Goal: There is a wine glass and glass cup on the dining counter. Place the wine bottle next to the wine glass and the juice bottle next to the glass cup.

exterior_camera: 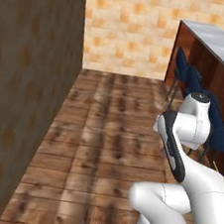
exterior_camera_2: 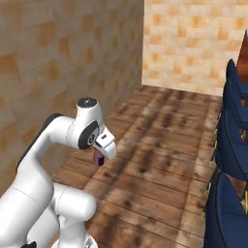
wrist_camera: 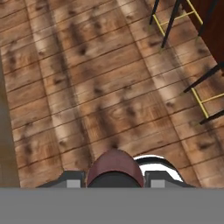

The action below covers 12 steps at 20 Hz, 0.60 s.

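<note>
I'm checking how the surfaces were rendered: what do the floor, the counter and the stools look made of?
The floor looks like matte brown wood planks, with seams and dark knots. The counter seems to have a polished pale marble top, veined grey, over a reddish wood front. The stools look like dark blue seats on thin black metal legs, probably.

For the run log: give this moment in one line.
pincer: shut on juice bottle | carried above wood floor | dining counter: ahead right

Premises: a home kitchen and dining area, rendered. Evidence: a long marble-topped dining counter (exterior_camera: 220, 44) with a reddish-brown wood front, dark blue stools (exterior_camera_2: 231, 145) ranged along it, a wood plank floor (exterior_camera: 107, 128), and tan tiled walls (exterior_camera: 130, 29).
</note>
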Tool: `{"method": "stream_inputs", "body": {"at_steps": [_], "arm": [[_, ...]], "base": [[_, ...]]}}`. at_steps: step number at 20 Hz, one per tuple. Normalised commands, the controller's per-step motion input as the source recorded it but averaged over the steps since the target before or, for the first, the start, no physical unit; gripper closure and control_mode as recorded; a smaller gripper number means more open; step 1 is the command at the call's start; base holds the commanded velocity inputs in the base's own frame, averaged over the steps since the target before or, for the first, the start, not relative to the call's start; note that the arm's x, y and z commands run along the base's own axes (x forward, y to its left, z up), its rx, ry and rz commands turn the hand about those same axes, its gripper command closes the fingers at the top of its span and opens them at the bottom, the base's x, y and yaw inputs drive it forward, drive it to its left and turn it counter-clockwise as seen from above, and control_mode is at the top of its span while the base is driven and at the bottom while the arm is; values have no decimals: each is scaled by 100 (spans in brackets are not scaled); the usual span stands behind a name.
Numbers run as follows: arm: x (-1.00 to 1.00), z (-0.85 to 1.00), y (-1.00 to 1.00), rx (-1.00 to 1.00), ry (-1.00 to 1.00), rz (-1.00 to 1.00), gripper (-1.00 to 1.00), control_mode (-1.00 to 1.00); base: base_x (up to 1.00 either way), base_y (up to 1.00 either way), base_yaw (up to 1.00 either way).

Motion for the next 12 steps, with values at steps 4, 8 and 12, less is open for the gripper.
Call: {"method": "stream_inputs", "body": {"at_steps": [4,8,12], "arm": [[0,0,0,0,0,0,100,100],[0,0,0,0,0,0,100,100],[0,0,0,0,0,0,100,100]], "base": [[80,24,-28],[76,25,-32],[75,26,-34]]}}
